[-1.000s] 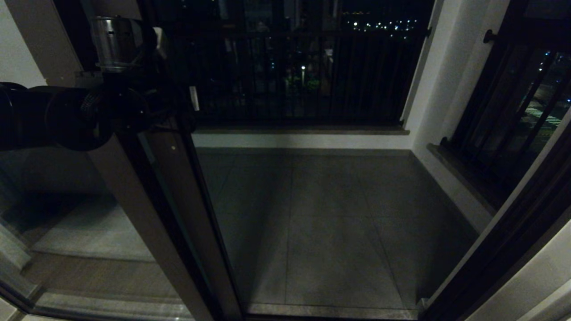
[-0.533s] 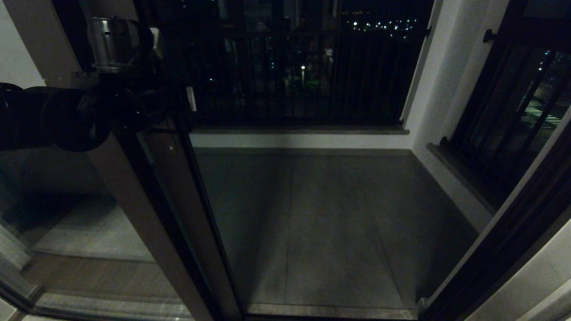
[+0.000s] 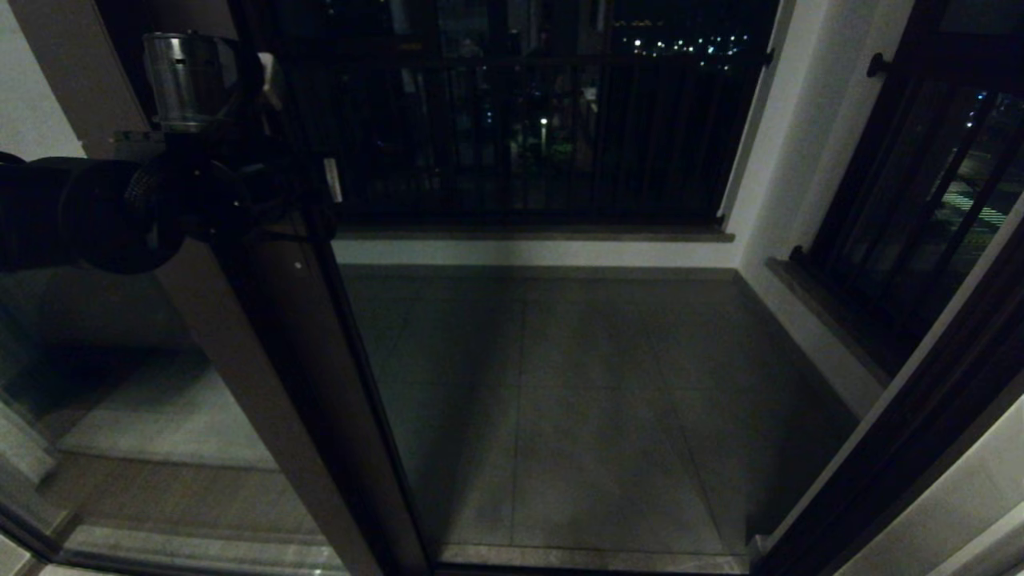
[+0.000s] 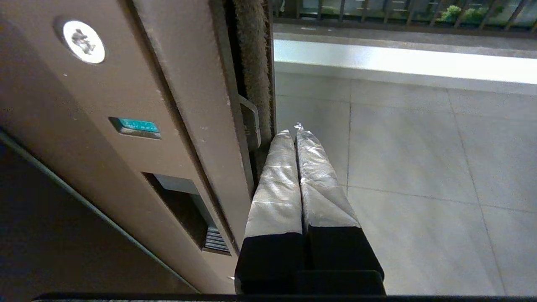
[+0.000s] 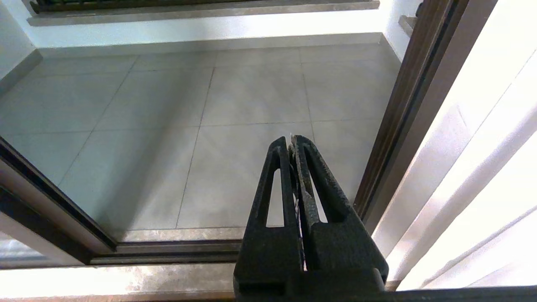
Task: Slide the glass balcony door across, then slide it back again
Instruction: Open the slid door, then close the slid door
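While jaws pressed together: left gripper (image 4: 296, 133) against glass balcony door (image 4: 184, 109) stile edge, far left.
Right gripper (image 5: 292, 142): jaws together, holding nothing, over floor (image 5: 251, 96).

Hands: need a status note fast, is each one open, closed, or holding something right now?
Left hand: closed, empty, pressed against the edge of the glass balcony door.
Right hand: closed, empty, parked above the floor tiles.
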